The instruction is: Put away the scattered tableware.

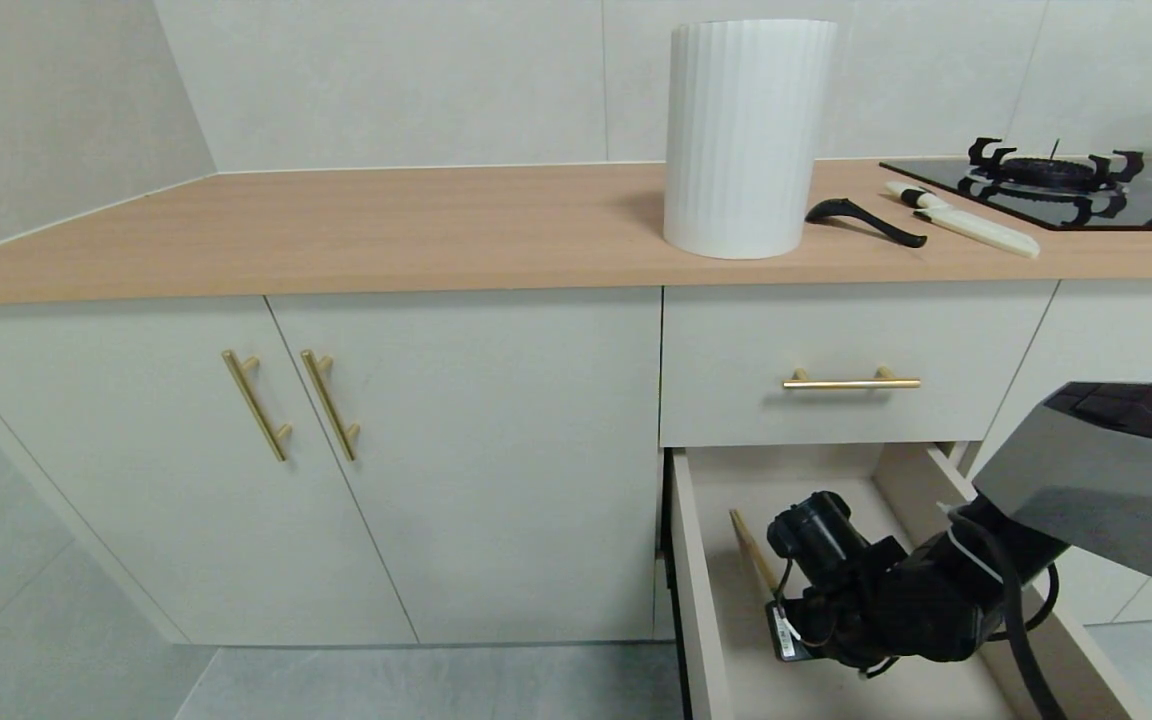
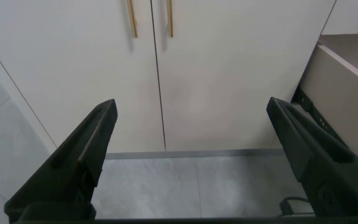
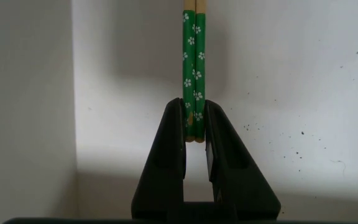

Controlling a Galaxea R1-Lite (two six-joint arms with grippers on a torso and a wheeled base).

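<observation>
Right gripper point(image 3: 195, 117) clamps chopsticks point(image 3: 194, 56); far ends cut off; drawer point(image 1: 698, 590) beneath.

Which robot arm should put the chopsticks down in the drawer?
Right. The right gripper is shut on the chopsticks inside the open drawer. The left gripper hangs open by the cabinet doors, holding nothing.
</observation>
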